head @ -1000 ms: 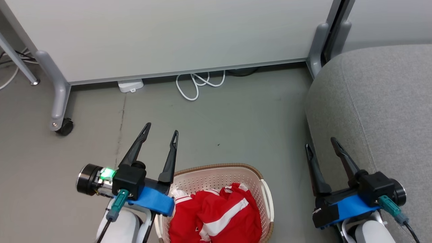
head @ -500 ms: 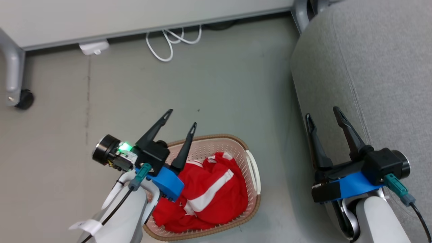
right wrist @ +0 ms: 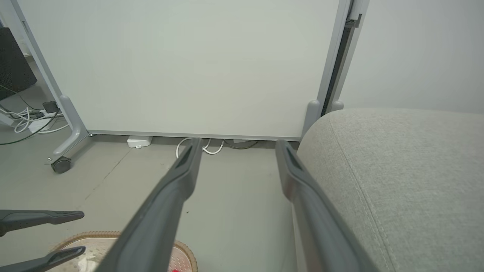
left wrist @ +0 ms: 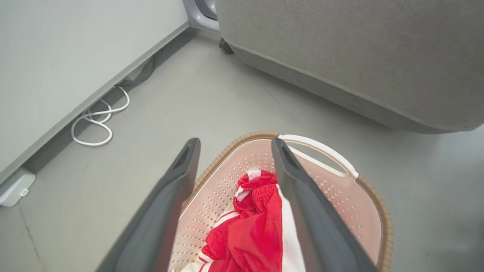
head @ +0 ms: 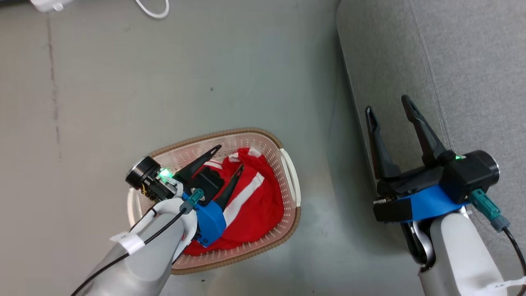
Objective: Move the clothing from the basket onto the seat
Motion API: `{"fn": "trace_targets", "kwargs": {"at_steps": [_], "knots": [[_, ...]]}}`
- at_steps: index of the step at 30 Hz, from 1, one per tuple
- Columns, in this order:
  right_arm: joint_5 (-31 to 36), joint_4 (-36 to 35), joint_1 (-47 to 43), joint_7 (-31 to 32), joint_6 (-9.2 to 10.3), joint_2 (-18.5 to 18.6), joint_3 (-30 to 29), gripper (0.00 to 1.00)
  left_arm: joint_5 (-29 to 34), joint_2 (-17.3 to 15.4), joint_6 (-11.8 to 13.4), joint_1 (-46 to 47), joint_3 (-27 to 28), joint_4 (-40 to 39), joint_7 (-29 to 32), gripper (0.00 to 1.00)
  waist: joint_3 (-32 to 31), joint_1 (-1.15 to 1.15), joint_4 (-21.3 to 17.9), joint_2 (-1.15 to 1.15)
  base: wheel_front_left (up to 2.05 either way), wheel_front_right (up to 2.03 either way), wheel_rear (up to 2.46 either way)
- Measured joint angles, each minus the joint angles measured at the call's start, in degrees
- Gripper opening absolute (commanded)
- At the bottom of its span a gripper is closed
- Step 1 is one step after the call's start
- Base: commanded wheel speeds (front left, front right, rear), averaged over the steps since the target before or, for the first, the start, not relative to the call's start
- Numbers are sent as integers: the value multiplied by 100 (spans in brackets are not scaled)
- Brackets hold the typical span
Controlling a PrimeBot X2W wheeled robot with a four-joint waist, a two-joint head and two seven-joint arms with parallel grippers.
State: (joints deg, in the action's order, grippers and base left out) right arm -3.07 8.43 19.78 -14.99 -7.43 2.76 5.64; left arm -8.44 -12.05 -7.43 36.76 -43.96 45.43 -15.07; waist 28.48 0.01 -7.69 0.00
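Jaws spread, the left gripper [head: 229, 156] hangs over limp, light clothing [head: 267, 205], likely best pinched at the bunched fold beneath it.

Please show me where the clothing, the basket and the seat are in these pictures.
clothing [head: 267, 205]: head view, on the red fabric beside the white stripe.
basket [head: 242, 141]: head view, on the perforated far wall under the rim.
seat [head: 452, 61]: head view, on the bare grey top surface.
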Motion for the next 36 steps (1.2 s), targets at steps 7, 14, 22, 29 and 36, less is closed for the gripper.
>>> {"fn": "trace_targets", "kwargs": {"at_steps": [7,14,22,29,36], "knots": [[-8,-138,275,0,0,0,88,100,-353,-42,0,515,-1038,979,-1,100,567,0,-172,0,0,0,0],[-11,-209,361,0,-4,1,78,100,-1007,-8,-1,803,-1839,1868,393,100,1015,0,-318,0,0,0,0],[-20,-315,467,0,-4,1,77,100,-1863,-123,-1,1067,-2480,2092,1011,100,1409,0,-398,0,0,0,0],[-42,-423,591,-1,-4,1,77,100,-2239,-222,-1,1329,-2743,2127,1279,100,1771,0,-437,0,0,0,0],[-15,-523,648,-2,-4,1,44,100,-2277,-199,-1,1545,-2877,2192,1295,100,2103,0,-465,0,0,0,0]]}}
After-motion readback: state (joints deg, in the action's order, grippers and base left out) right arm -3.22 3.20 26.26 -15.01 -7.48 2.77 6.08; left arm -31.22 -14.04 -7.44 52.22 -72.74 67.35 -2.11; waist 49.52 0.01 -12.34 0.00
